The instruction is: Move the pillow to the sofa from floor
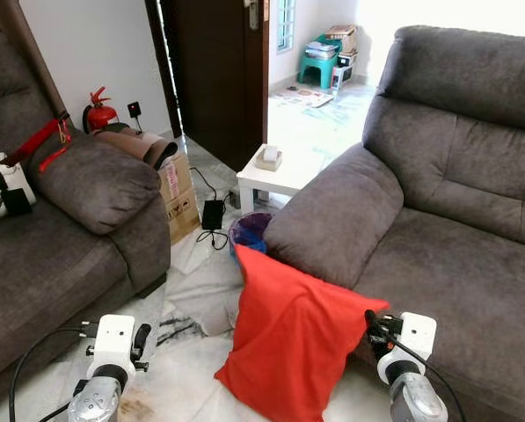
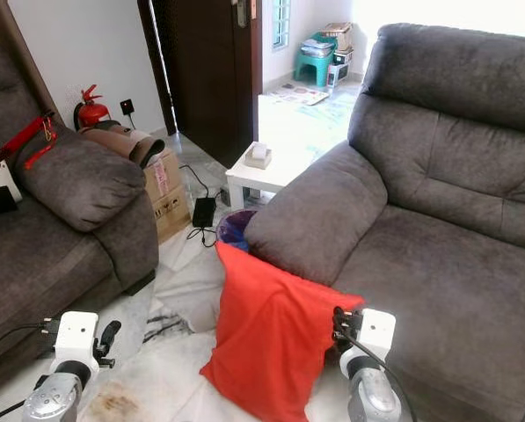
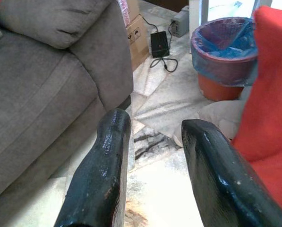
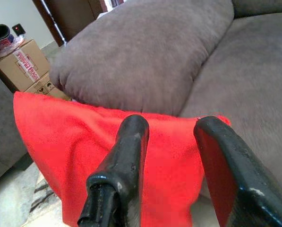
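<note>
Pillow [image 1: 284, 338], red, stood on end on the floor, leaning against the front of the right-hand grey sofa [image 1: 473, 264] below its armrest [image 1: 337, 215]; its top edge rested on the sofa front, its lower corner on the pale floor tiles [image 1: 183, 369].

Right gripper [image 4: 171, 163]: fingers spread apart, nothing between them, pointed at the pillow's upper edge, close to the cloth; contact could not be judged. Left gripper [image 3: 155, 156]: fingers also parted and empty, over the floor beside the pillow's edge, well short of it.

Risks, as judged:
- A one-sided pinch on the top corner could gather only slack cover, so the filling would sag and the pillow slip free on the lift.
- Pushing forward before closing could tip the leaning pillow sideways toward the bin [image 3: 223, 52] or flatten it against the sofa front.
- Lifting too low could catch the pillow on the seat edge or armrest.
- Cable and black adapter [image 1: 213, 214] lay on the floor nearby; a snag hazard if the robot stepped that way.

Views compared: the left wrist view showed the bin's blue liner and the whitish cloth [image 3: 221, 116] on the floor behind the pillow. The head views gave the whole layout: second sofa [image 1: 60, 237] on the left, cardboard box [image 1: 179, 189], small white table [image 1: 275, 176], fire extinguisher [image 1: 98, 112], open doorway. The right wrist view showed finger alignment with the pillow's top edge.
</note>
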Robot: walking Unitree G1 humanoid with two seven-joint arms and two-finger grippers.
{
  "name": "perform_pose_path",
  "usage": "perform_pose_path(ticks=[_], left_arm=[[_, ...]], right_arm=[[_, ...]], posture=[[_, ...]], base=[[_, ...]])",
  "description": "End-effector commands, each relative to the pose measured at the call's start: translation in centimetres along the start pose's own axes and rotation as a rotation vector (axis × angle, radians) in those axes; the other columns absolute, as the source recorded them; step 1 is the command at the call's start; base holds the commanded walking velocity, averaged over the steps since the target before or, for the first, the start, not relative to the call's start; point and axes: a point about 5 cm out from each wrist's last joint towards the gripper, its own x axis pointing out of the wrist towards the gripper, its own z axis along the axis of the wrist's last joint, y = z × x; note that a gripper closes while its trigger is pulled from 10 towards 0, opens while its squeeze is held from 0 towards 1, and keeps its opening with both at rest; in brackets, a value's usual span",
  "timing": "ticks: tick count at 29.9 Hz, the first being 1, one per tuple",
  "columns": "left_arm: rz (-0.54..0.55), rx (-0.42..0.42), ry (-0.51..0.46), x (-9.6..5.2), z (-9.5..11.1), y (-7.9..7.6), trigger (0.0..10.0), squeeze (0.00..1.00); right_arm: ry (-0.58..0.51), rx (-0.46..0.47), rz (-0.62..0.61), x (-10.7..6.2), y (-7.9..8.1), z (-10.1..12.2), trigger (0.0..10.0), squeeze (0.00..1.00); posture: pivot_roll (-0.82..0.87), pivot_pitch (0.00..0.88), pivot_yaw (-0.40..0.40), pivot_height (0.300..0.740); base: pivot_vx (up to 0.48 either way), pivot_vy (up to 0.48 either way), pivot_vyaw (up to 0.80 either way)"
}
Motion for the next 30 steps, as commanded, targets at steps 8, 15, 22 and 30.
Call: perform_pose_path(ticks=[8, 15, 22, 30], left_arm=[[-0.011, 0.010, -0.002, 0.1, 0.1, 0.2, 10.0, 0.00], [-0.007, 0.010, -0.003, 0.1, 0.1, 0.3, 10.0, 0.00], [-0.001, -0.027, 0.017, 0.0, -0.2, 0.4, 10.0, 0.00], [0.012, -0.013, 0.020, -0.9, -0.7, 1.6, 10.0, 0.00]], right_arm=[[0.019, -0.006, 0.004, 0.1, 0.4, -0.2, 10.0, 0.00], [0.028, -0.014, 0.000, 0.2, 0.2, -0.1, 10.0, 0.00], [0.106, -0.080, 0.024, 0.3, -0.1, -0.5, 10.0, 0.00], [0.223, -0.335, 0.257, 0.9, 0.2, 0.1, 10.0, 1.00]], posture=[[0.12, 0.000, 0.055, 0.657], [0.12, 0.000, 0.054, 0.657], [0.14, 0.000, 0.065, 0.657], [0.17, 0.033, 0.075, 0.657]], base=[[0.377, 0.000, 0.00], [0.382, 0.000, 0.00], [0.164, 0.000, 0.00], [0.000, 0.000, 0.00]])
